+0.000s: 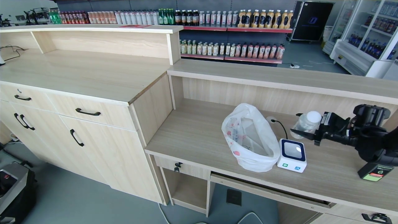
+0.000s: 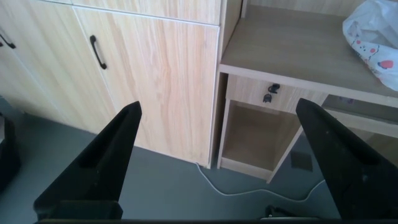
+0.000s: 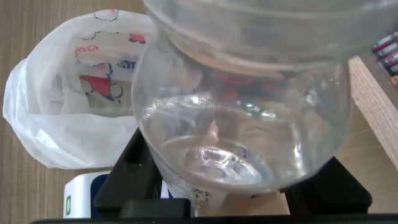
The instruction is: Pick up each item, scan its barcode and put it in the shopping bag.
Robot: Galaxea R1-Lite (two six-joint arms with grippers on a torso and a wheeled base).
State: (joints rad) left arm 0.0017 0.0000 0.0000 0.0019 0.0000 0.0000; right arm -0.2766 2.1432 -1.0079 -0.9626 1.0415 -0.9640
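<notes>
A clear plastic bottle (image 1: 306, 123) with a white cap hangs over the lower desk (image 1: 192, 133), and my right gripper (image 1: 303, 130) is shut on it. It is just beyond and to the right of the white barcode scanner (image 1: 292, 155). An open white shopping bag (image 1: 248, 137) stands to the left of the scanner. In the right wrist view the bottle (image 3: 242, 124) sits between the black fingers (image 3: 134, 180), with the bag (image 3: 68, 118) and the scanner (image 3: 84, 196) to the left. My left gripper (image 2: 219, 107) is open and holds nothing, high over the floor in front of the cabinet doors (image 2: 155, 74).
The scanner's black cable (image 1: 281, 124) runs to the back wall of the desk. A taller counter (image 1: 77, 74) with drawers stands to the left. A pull-out shelf (image 1: 267, 191) sticks out under the desk's front edge. Shelves of bottles (image 1: 230, 49) lie behind.
</notes>
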